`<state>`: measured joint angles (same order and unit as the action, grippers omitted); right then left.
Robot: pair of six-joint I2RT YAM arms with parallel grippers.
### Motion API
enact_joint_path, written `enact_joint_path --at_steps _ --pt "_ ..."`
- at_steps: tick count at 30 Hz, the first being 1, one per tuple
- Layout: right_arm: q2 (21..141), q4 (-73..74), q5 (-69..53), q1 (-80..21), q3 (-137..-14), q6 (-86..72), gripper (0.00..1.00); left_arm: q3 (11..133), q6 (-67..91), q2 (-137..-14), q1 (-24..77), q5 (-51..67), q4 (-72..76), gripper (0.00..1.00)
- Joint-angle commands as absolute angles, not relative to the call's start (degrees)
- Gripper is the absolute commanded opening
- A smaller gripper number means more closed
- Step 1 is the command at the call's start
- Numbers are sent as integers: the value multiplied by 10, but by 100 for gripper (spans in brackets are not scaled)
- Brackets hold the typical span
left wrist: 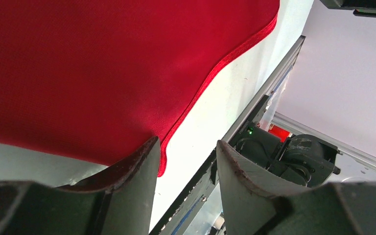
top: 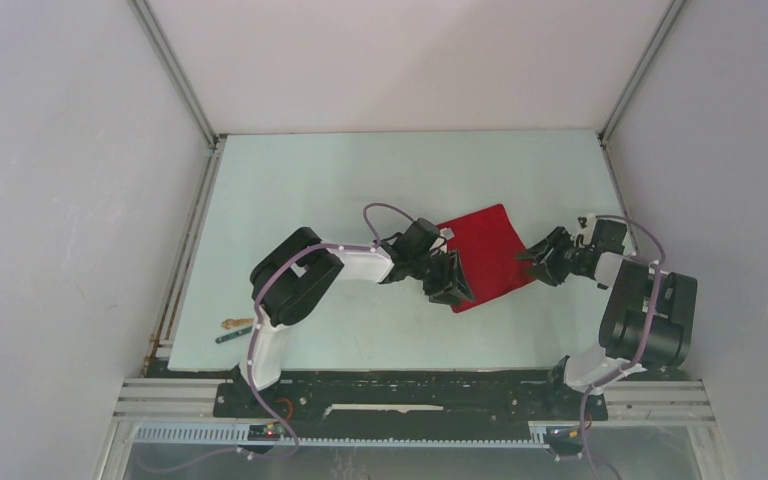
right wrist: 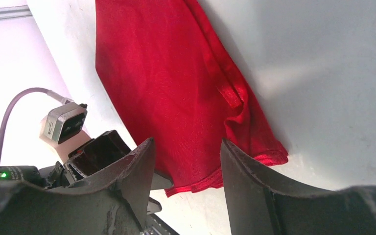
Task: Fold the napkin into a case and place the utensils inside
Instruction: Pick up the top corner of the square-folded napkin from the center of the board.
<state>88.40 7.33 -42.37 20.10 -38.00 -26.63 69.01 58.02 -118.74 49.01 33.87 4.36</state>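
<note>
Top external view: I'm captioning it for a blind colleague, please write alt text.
A red napkin lies on a table between two robot arms, left gripper at its near corner, right gripper at its right edge. Two utensils lie far left.

Plain white walls [top: 60, 150] enclose a pale green table [top: 290, 180].

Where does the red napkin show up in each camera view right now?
Top external: the napkin lies just right of the picture's centre.
Left wrist: the napkin fills the upper left, its hem running diagonally.
Right wrist: the napkin hangs from the top centre, with a bunched corner low down.
Shared landmark: the pale table beneath it.
</note>
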Motion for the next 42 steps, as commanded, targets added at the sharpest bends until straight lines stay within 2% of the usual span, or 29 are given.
enact_joint_path --at_steps 1,6,13,17,22,25,35,42 --pt "898 41 -447 196 -382 -284 61 700 581 -1192 494 355 58 53" --pt "865 125 -336 195 -396 -243 63 701 582 -1193 494 358 59 53" --pt "787 170 -196 190 -393 -229 69 699 582 -1193 495 358 60 53" --pt "751 183 -161 165 -401 -219 71 697 581 -1192 495 358 61 53" --pt "747 160 -229 153 -403 -217 71 696 583 -1193 495 359 66 53" --pt "792 144 -285 162 -406 -226 68 696 584 -1192 495 359 68 53" --pt "841 148 -268 166 -401 -227 66 699 585 -1197 495 362 68 53" --pt "860 113 -326 158 -402 -238 66 700 587 -1198 495 363 69 53"
